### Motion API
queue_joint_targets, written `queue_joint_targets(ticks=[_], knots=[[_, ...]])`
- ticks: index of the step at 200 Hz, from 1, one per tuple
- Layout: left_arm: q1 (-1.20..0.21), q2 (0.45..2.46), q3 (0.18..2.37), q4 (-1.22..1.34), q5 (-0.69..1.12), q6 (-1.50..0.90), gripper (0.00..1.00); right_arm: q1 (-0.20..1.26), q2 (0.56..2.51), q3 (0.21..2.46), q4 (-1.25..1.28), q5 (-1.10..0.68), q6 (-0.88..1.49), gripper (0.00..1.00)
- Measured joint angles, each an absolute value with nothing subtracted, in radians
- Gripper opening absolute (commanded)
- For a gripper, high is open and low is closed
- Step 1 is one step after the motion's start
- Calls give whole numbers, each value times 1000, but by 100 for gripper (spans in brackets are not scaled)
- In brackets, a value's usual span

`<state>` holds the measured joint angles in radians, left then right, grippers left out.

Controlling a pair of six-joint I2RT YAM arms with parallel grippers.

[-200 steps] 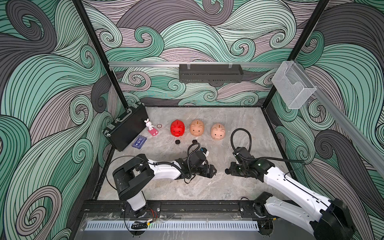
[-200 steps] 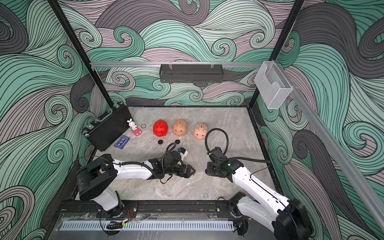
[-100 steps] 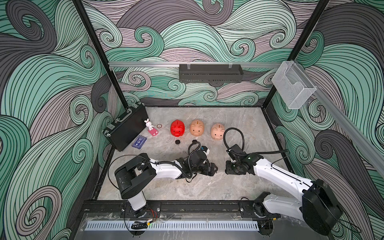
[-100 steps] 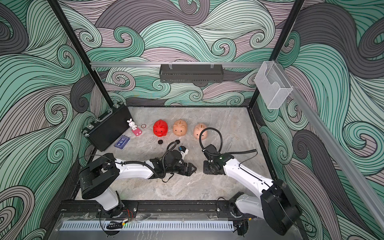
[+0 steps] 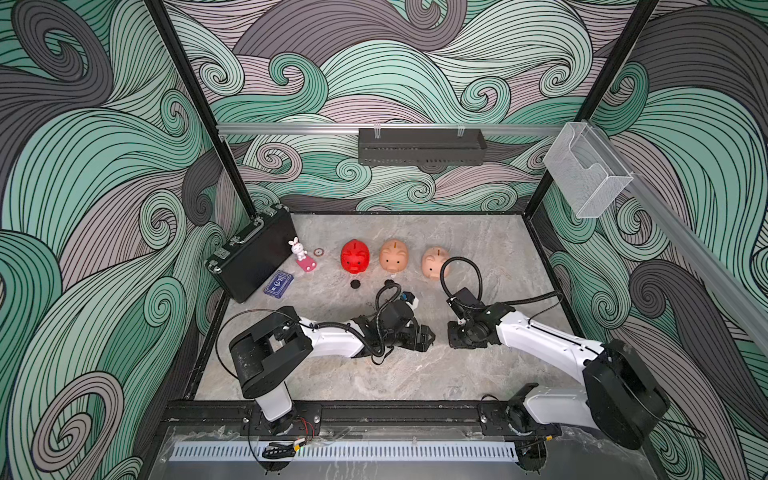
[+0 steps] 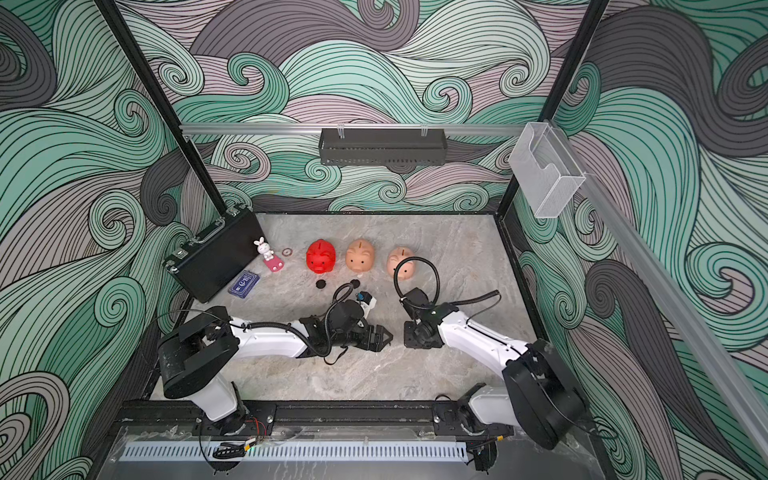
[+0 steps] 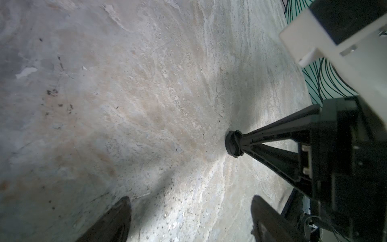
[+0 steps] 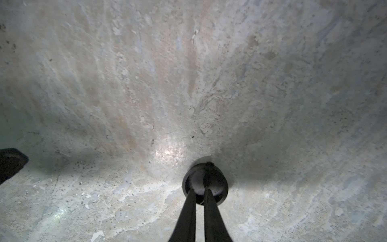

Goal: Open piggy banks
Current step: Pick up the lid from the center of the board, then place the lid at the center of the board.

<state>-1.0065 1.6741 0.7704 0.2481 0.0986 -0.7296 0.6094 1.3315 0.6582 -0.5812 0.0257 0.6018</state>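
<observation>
Three piggy banks stand in a row at the back in both top views: a red one [image 5: 355,256] and two peach ones [image 5: 393,256] [image 5: 432,262]. Two loose black plugs [image 5: 355,284] [image 5: 390,282] lie in front of them. My right gripper [image 8: 199,190] is down at the table near the front, shut on the ridge of a third black plug [image 8: 219,180]; that plug [image 7: 234,143] also shows in the left wrist view. My left gripper [image 7: 190,209] stands open and empty just left of it, tips facing the right gripper [image 5: 451,343].
A black case [image 5: 253,257] leans at the back left, with a white rabbit figurine [image 5: 299,253], a small ring [image 5: 319,251] and a blue card [image 5: 278,284] beside it. A black shelf [image 5: 422,145] and a clear holder [image 5: 586,174] hang on the walls.
My right gripper has shifted a little left toward the left gripper and its jaws have closed on the black plug. Its elbow has swung back. The left arm has barely moved.
</observation>
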Motion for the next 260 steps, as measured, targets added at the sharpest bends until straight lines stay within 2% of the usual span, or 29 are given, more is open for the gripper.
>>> queue_joint_targets(ticks=[77,120,145,166,192,224,260], knots=[[-1007,1674,762,255,97,-735,88,610,1417,676,-567,42,583,12],[-1007,1674,741,253,71,-748,88,614,1432,688,-566,57,573,0],[-1007,1658,735,236,43,-752,88,614,1429,688,-564,59,572,0],[-1005,1624,735,210,10,-751,88,616,1381,667,-544,47,569,0],[-992,1561,734,166,-25,-737,88,609,1221,622,-483,16,568,0],[-930,1519,739,126,-41,-709,88,508,1111,574,-341,-85,588,0],[-852,1520,775,86,-28,-690,90,382,1171,548,-178,-223,645,0]])
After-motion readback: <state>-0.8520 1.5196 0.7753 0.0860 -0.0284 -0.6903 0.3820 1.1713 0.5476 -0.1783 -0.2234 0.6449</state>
